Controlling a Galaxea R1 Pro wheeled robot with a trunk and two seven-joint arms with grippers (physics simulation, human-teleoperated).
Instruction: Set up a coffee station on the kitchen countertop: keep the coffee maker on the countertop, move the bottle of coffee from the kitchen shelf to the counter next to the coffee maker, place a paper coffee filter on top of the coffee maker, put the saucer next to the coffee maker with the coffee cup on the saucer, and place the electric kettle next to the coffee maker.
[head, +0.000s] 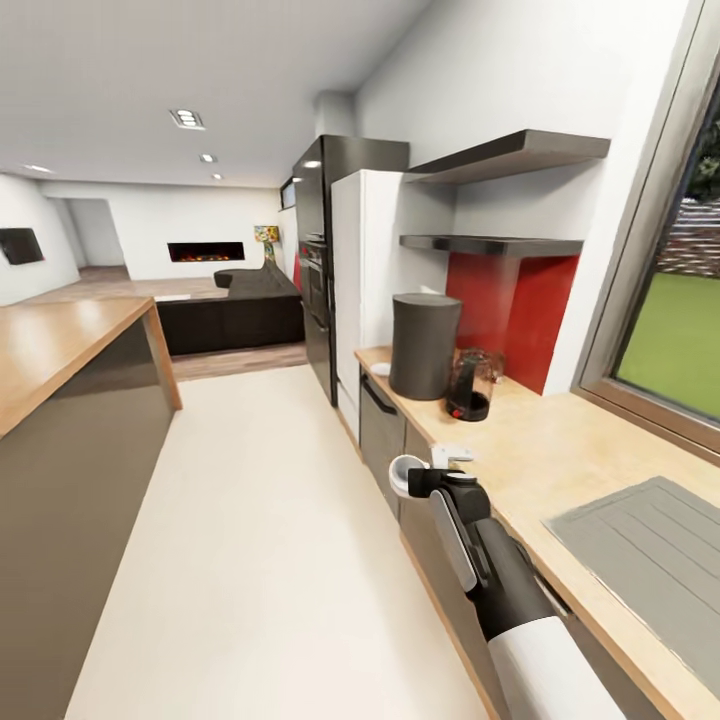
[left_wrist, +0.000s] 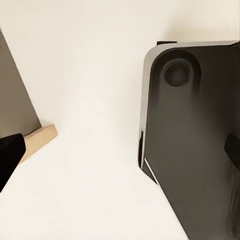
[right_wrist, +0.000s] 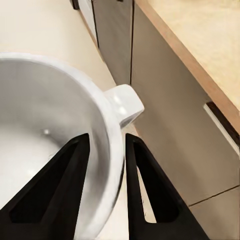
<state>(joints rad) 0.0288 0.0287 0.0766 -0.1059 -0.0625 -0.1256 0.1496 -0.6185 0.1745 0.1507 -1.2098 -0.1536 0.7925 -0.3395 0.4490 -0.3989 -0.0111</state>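
Coffee cup (right_wrist: 55, 140) rim pinched between right gripper (right_wrist: 107, 145) fingers, held over floor beside bench (head: 560, 450); coffee maker (head: 424, 345) and electric kettle (head: 472, 385) stand further along it. Thin rim grip could slip if swung. Left fingers' state: cannot tell.

The room is bright and evenly lit, daylight coming through the window (head: 668, 330) on the right and recessed ceiling lights (head: 187, 118) glowing overhead, so shadows are faint and soft. The shelves (head: 500, 200) and the tall dark cabinet (head: 325, 200) show a dull sheen, and straight lines bow and stretch toward the head view's edges. Up close at the right wrist, the cup (right_wrist: 60, 145) has a soft, slightly blurred rim with a small glint on its handle.
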